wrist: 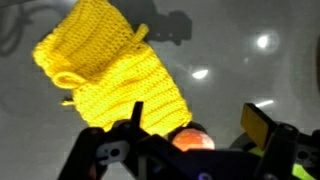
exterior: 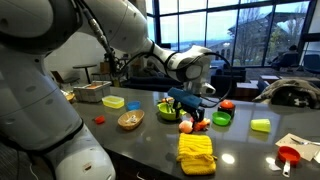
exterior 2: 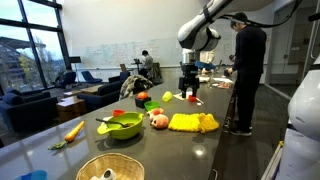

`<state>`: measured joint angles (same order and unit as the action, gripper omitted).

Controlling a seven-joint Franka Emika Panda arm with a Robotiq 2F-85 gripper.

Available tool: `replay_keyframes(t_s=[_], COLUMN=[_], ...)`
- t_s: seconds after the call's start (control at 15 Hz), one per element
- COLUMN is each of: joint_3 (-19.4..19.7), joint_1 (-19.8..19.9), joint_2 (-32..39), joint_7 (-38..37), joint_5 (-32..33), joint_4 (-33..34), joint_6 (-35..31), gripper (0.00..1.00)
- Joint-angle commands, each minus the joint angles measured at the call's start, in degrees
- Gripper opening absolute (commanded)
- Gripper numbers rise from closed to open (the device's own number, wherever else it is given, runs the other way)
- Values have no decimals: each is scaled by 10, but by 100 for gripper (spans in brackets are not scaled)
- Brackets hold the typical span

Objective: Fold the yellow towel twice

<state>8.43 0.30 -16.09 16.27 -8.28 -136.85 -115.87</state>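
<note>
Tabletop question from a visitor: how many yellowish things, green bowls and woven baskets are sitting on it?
Yellowish things: 3 (yellow towel, flat container, yellow-green cup)
Green bowls: 2
Woven basket: 1
Total: 6

The arm (exterior: 40,40) is built of smooth, glossy white rounded shells with dark bands at the joints; the gripper (exterior 2: 188,92) and its fingers (wrist: 105,152) are black (one carries a tan-yellow patch).
</note>
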Motion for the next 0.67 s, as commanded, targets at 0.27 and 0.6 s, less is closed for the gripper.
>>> replay_keyframes(t_s=[0.27,0.6], joint_3=[-8,-15], joint_1=[12,9], joint_2=[8,15], joint_7=[4,-3], joint_5=[0,6], joint_4=[1,9], joint_6=[-1,-7], gripper=[100,100])
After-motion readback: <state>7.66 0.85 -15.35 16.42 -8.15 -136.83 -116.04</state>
